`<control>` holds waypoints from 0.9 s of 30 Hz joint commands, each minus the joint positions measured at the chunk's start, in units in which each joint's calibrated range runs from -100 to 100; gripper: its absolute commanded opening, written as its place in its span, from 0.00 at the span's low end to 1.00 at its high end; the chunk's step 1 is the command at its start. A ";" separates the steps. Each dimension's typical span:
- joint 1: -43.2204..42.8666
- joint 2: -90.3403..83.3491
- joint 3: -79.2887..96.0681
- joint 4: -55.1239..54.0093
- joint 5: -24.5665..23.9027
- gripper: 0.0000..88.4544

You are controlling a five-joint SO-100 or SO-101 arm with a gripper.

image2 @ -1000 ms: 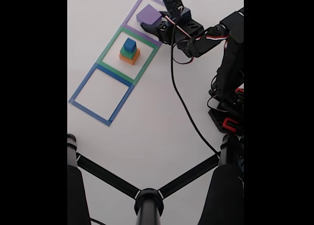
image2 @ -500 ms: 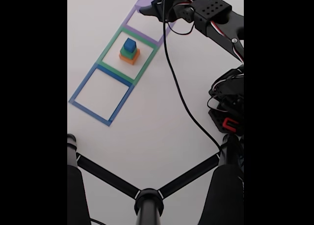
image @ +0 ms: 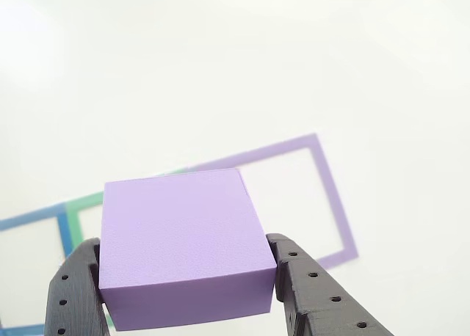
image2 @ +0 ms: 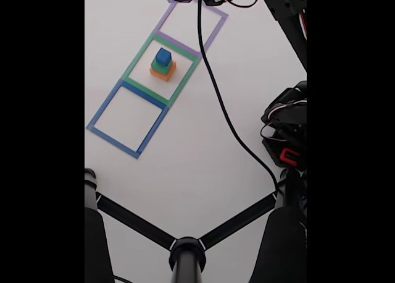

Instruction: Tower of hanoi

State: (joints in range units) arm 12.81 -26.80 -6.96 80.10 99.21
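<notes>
Purple and matte, the largest square block [image: 183, 244] sits clamped between my dark perforated fingers [image: 73, 296], raised off the white worktop [image: 220, 57] above the purple taped outline [image: 334, 204]. On my fixed view, the small blue cube [image2: 163, 56], green block [image2: 159, 67] and orange block [image2: 163, 74] stand stacked inside the green taped outline [image2: 139, 60].

The table [image2: 185, 165] is a plain white surface, matte and evenly lit, with no hard shadows; in the other view it brightens toward the top left. Three taped square outlines lie on it in a diagonal row: the green outline [image2: 141, 56] sits in the middle; the purple outline [image2: 213, 34] adjoins it above and to the right; the blue outline [image2: 103, 107] adjoins it below and to the left. A black tripod [image2: 186, 253] stands well below the green outline, its legs spreading toward both sides; black bars flank the fixed view.
</notes>
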 commanded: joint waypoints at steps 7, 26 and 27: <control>-11.94 -6.93 -13.89 12.21 -2.52 0.24; -28.63 -23.60 15.19 5.25 0.79 0.24; -28.94 -24.32 18.64 3.63 0.79 0.24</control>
State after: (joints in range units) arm -15.10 -47.74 2.96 88.92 99.41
